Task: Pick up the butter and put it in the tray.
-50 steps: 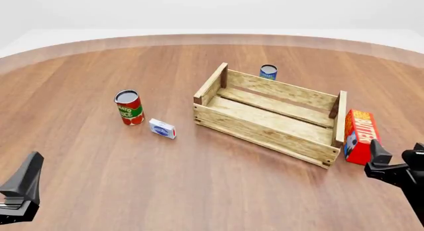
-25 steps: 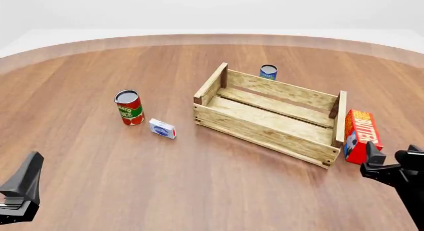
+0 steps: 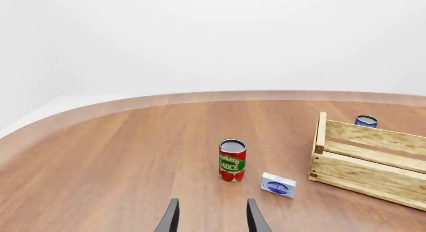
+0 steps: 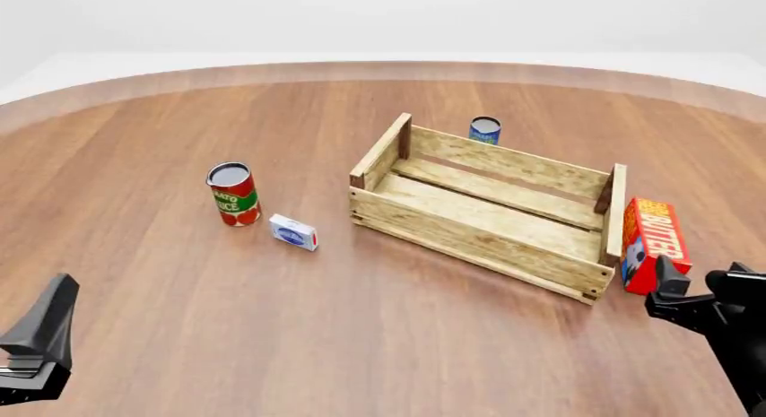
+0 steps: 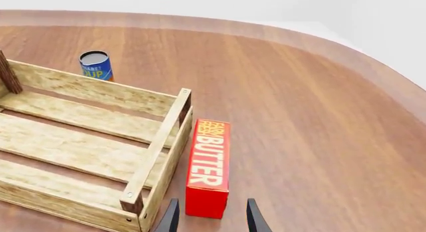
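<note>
- The tray [image 4: 485,204], a pale slatted crate, sits mid-table with nothing inside.
- The butter [image 5: 208,166] lies lengthwise just beside the crate's right end wall.
- The right gripper [image 5: 209,218], fingers spread and holding nothing, straddles the carton's near end; it should descend squarely, clearing the crate wall.
- The left gripper [image 3: 210,217] idles, released.

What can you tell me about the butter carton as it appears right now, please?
The butter is a long red rectangular carton, seemingly cardboard, with white "BUTTER" lettering under smaller yellow print. It lies on the table just outside the tray's right end, parallel to that end wall and very close; contact cannot be confirmed. The front view shows a blue patch on its near end. The right gripper sits open just short of it, fingers lined up with its near end, not touching.
</note>
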Controlling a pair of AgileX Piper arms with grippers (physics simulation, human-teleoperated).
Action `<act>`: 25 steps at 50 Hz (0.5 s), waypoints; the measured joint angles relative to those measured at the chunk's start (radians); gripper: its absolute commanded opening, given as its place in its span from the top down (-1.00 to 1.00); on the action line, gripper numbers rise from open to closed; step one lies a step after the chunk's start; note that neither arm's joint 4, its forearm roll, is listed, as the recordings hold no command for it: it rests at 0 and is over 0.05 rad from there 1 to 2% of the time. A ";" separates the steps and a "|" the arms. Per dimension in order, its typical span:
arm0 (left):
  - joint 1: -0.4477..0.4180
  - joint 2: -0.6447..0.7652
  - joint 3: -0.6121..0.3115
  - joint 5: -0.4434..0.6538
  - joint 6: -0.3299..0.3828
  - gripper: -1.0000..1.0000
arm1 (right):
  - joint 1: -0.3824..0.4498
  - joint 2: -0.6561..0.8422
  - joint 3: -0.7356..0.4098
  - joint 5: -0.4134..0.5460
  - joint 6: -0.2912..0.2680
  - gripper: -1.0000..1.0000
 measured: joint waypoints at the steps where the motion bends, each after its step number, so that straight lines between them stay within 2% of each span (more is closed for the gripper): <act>1: 0.000 0.000 0.000 0.000 0.000 -1.00 | 0.000 0.004 -0.001 -0.002 0.000 -1.00; 25: 0.000 0.000 0.000 0.000 0.000 -1.00 | 0.003 0.087 -0.052 -0.020 0.002 -1.00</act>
